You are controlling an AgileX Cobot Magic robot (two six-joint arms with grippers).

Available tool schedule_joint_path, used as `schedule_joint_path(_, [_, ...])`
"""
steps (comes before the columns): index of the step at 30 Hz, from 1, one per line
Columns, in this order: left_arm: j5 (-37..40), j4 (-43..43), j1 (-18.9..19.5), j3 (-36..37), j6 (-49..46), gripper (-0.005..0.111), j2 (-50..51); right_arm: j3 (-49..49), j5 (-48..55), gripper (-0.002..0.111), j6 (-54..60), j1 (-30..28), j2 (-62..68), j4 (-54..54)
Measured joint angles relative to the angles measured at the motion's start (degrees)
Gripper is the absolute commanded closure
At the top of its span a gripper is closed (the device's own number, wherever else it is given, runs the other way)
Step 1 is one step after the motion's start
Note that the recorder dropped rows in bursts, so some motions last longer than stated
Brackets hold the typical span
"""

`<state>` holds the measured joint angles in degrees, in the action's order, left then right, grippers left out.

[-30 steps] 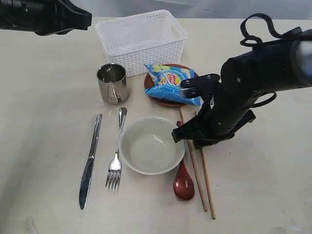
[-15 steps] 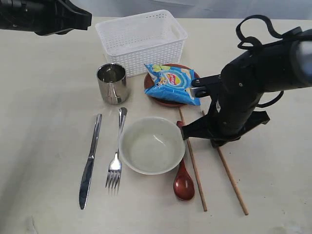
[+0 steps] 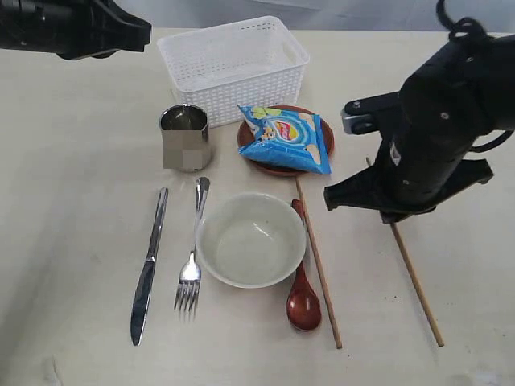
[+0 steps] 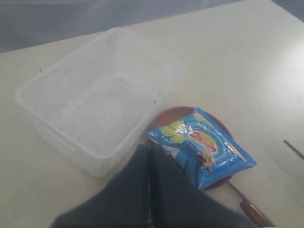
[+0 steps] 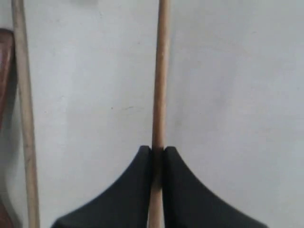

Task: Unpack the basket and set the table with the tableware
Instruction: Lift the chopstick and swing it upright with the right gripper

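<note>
My right gripper (image 5: pixel 157 151) is shut on one thin wooden chopstick (image 5: pixel 161 71), which slants low over the pale table (image 3: pixel 72 201) at the right (image 3: pixel 418 281). The other chopstick (image 3: pixel 319 265) lies beside the reddish-brown spoon (image 3: pixel 302 304) and the cream bowl (image 3: pixel 251 239). Left of the bowl lie the fork (image 3: pixel 191 261) and the knife (image 3: pixel 148 269). The steel cup (image 3: pixel 185 137) stands in front of the empty white basket (image 3: pixel 233 60). My left gripper (image 4: pixel 150 154) is shut on nothing, high up to the left of the basket.
A blue chip bag (image 3: pixel 286 137) lies on the brown plate (image 3: pixel 323 138) just in front of the basket. The black left arm (image 3: pixel 72 24) hangs at the far left. My right arm's body (image 3: pixel 434 121) covers the table beside the plate.
My right gripper has shut on one chopstick and carried it to the right, away from the other chopstick and the spoon. The left arm has stayed put.
</note>
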<state>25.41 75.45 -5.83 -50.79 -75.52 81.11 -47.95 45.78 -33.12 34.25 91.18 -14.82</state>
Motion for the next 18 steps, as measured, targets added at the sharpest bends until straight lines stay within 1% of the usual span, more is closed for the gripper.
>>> schedule_joint_path(8, [0.0,-0.1,0.0,0.0,0.1,0.107,0.0,0.0,1.8,0.109,1.0,0.0,-12.3,1.7])
schedule_joint_path(18, [0.0,-0.1,0.0,0.0,0.1,0.107,0.0,0.0,2.1,0.109,1.5,0.0,-13.5,1.9])
